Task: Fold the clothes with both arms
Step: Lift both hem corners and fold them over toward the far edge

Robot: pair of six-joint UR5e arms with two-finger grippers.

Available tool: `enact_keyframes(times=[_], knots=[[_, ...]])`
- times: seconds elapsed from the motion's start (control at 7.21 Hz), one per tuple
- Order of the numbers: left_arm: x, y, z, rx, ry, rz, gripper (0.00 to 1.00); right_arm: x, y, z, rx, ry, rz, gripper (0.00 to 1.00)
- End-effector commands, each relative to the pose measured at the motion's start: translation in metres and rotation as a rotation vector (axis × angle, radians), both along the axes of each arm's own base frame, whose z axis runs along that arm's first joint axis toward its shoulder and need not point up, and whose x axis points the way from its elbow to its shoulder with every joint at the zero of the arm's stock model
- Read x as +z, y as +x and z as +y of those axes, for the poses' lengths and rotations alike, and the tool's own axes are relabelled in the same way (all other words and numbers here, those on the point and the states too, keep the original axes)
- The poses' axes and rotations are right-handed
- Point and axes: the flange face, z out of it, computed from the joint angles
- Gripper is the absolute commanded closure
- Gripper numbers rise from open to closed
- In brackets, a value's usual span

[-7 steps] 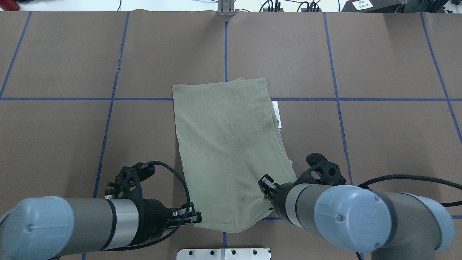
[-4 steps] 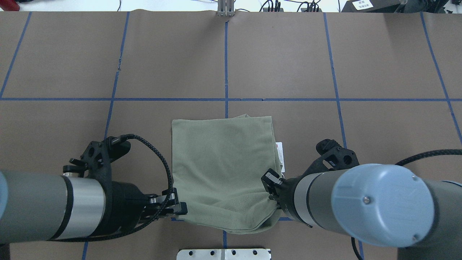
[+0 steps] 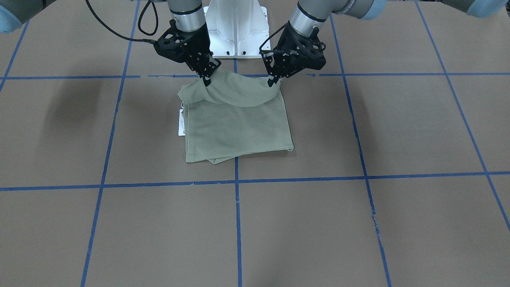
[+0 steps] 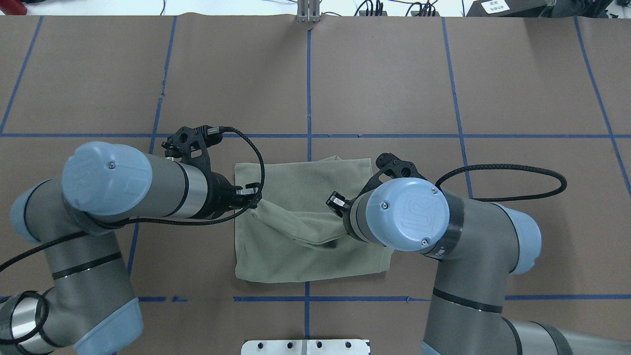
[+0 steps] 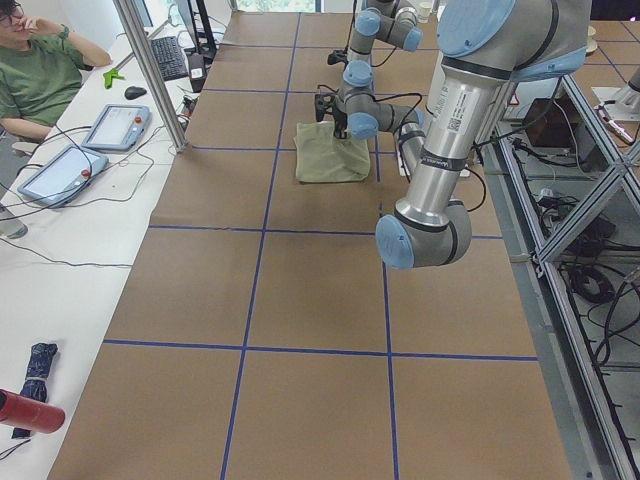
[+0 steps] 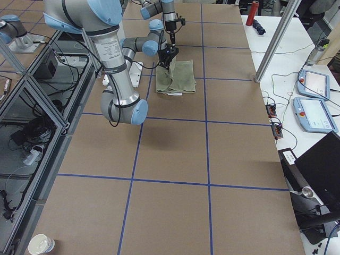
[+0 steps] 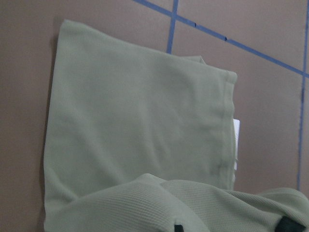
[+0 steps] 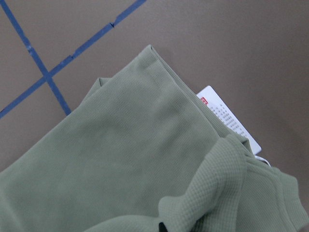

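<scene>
Shirt hem carried toward 12 o'clock since earlier. Brown table, blue tape grid. Left gripper, right gripper pinch hem closed.

shirt on table, left tool at its left, right tool opposite

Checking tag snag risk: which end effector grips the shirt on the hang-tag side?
The right end effector: the white hang tag sticks out of the shirt edge on its side; the left end effector grips the opposite corner.
</scene>
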Motion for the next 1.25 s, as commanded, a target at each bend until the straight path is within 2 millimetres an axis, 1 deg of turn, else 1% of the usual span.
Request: enact_keyframes(times=[0.0,0.14,0.28,0.42,0.55,0.69,0.83,0.97,1.11], knots=[[0.030,0.013,-0.044,-0.026,0.024,-0.068,1.00,0.008,-0.027,-0.041,0.022,0.018,0.029,1.00],[0.033,0.023,-0.052,-0.019,0.034,-0.088,1.00,0.012,-0.045,-0.062,0.017,0.032,0.063,1.00],[0.041,0.027,-0.058,-0.023,0.026,-0.105,1.00,0.027,-0.058,-0.078,0.025,0.036,0.066,1.00],[0.046,0.035,-0.063,-0.024,0.022,-0.115,1.00,0.037,-0.072,-0.094,0.032,0.050,0.056,1.00],[0.056,0.047,-0.070,-0.022,0.014,-0.129,1.00,0.051,-0.082,-0.101,0.017,0.054,0.088,1.00],[0.059,0.052,-0.073,-0.022,0.020,-0.120,1.00,0.050,-0.080,-0.104,0.002,0.074,0.095,1.00],[0.061,0.052,-0.072,-0.022,0.020,-0.120,0.56,0.057,-0.082,-0.108,-0.009,0.085,0.116,0.01],[0.057,0.047,-0.072,-0.010,0.051,-0.117,0.01,0.048,-0.074,-0.118,-0.029,0.111,0.110,0.00],[0.046,0.020,-0.086,0.010,0.140,-0.117,0.00,0.028,-0.053,-0.137,-0.095,0.110,0.067,0.00]])
